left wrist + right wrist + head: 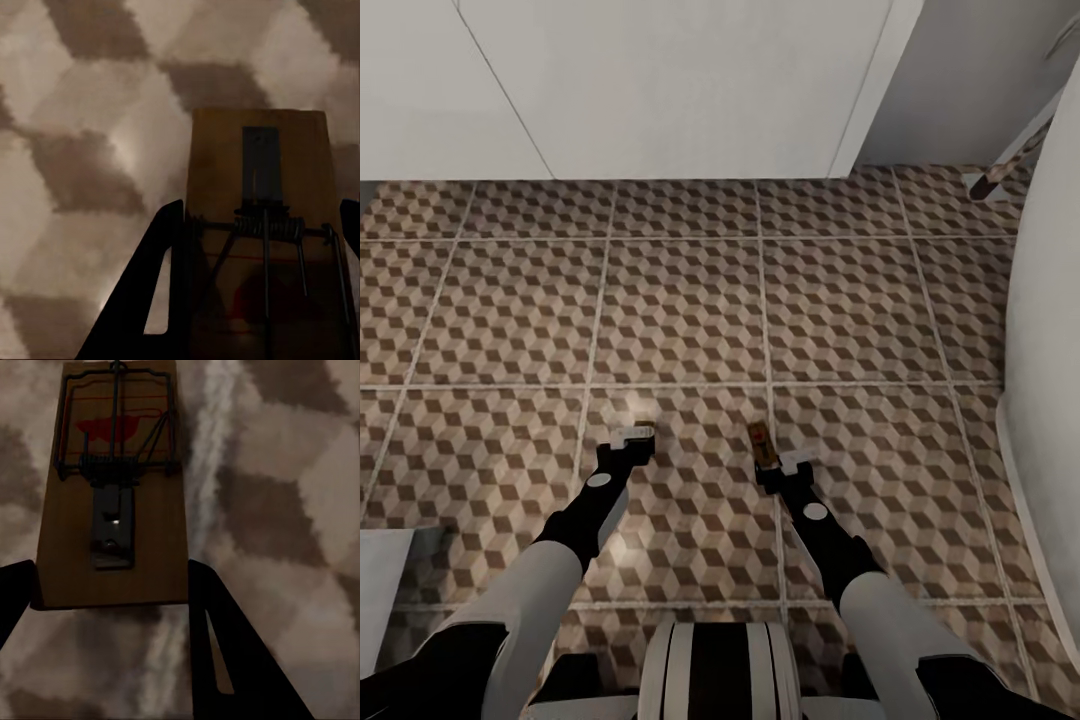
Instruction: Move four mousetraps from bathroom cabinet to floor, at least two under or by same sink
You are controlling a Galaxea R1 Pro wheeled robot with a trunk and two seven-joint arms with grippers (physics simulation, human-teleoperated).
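Note:
Both arms reach down to the cube-patterned bathroom floor (pixel 690 300). In the left wrist view a brown mousetrap (pixel 225 172) with dark wire and a red mark sits between the black fingers of my left gripper (pixel 262 206), which is shut on it just above the tiles. From the head, that left gripper (pixel 632 432) shows only a sliver of the trap at its tip. My right gripper (pixel 778 465) grips the near end of a second mousetrap (pixel 760 438), which points away from it. Up close, this second mousetrap (pixel 112 457) hangs low over a grout line in my right gripper (pixel 112 566).
A boxy white cabinet front (pixel 660 90) runs along the far edge of the floor; no basin or tap is visible. A curved white bathtub wall (pixel 1050 350) bounds the right side. A white corner (pixel 380 580) sits at the near left. Open tiles lie between.

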